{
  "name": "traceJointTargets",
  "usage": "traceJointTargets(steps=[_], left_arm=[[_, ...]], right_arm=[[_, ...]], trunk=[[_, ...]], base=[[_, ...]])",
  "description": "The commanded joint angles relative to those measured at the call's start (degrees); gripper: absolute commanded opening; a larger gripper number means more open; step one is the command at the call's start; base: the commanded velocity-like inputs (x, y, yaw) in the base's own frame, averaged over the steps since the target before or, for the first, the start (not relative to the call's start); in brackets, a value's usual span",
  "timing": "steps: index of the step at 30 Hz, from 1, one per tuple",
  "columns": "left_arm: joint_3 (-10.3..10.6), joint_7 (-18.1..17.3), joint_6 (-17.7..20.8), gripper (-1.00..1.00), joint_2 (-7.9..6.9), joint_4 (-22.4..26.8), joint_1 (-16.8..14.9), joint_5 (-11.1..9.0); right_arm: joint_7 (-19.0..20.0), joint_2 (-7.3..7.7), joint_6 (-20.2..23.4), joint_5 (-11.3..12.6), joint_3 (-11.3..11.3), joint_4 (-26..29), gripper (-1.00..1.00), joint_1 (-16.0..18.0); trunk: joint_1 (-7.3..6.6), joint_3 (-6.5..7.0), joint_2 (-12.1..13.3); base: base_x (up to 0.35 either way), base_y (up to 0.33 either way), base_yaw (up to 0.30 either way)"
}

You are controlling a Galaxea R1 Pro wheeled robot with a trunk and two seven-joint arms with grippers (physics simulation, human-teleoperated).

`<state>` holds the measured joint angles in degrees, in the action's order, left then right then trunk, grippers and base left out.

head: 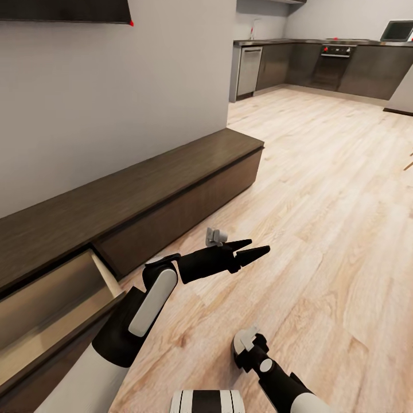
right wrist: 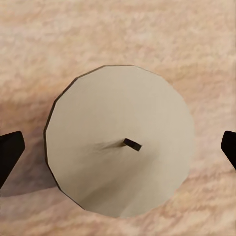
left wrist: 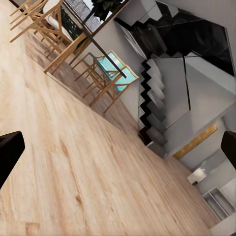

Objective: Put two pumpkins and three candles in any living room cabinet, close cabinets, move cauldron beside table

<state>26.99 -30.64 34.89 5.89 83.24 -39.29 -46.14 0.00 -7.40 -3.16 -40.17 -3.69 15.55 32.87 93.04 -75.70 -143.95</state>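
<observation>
Right gripper (right wrist: 118, 147) spread wide, straddling candle (right wrist: 119, 140) on floor (right wrist: 196, 44); best lowered centred over wick before pinching. Left gripper (head: 252, 248) spread, empty, near cabinet (head: 172, 172).

The room was bright and evenly lit. The floor (head: 321, 189) looked soft and blurry up close. A faint shadow lay beside the candle (right wrist: 120, 140).

wood floor (head: 321, 189) | kitchen counter (head: 321, 42) far | oven (head: 335, 63) | chairs (left wrist: 105, 78) | staircase (left wrist: 157, 98)
</observation>
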Motion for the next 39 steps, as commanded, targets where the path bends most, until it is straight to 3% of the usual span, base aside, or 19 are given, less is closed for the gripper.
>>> traceJointTargets(steps=[1,8,11,16,39], left_arm=[[0.00,-0.01,0.00,1.00,0.00,0.03,0.00,0.00],[-0.01,-0.04,-0.03,1.00,0.00,0.00,0.00,0.00],[-0.01,-0.08,-0.01,1.00,0.00,0.00,0.00,0.00],[-0.22,-0.48,-0.18,1.00,-0.26,0.11,1.62,-0.09],[-0.19,-0.48,-0.18,1.00,-0.26,0.14,1.93,-0.09]], right_arm=[[0.00,0.00,0.00,0.00,0.00,0.05,1.00,0.00],[0.00,-0.10,-0.02,0.01,0.00,0.45,1.00,0.00],[0.00,-0.16,-0.07,0.00,0.00,0.45,1.00,0.00],[-1.16,-0.13,-0.21,0.10,-0.04,0.53,1.00,0.88],[0.09,-0.29,-0.18,0.10,-0.09,0.53,1.00,0.88]], trunk=[[0.00,0.00,0.00],[0.00,0.00,0.00],[0.08,-0.66,-0.04],[0.08,-0.66,-0.04],[0.08,-0.45,-0.04]], base=[[0.000,0.000,0.000],[0.000,0.000,0.000],[0.000,0.000,0.000],[0.000,0.000,0.000],[0.000,0.000,-0.022]])
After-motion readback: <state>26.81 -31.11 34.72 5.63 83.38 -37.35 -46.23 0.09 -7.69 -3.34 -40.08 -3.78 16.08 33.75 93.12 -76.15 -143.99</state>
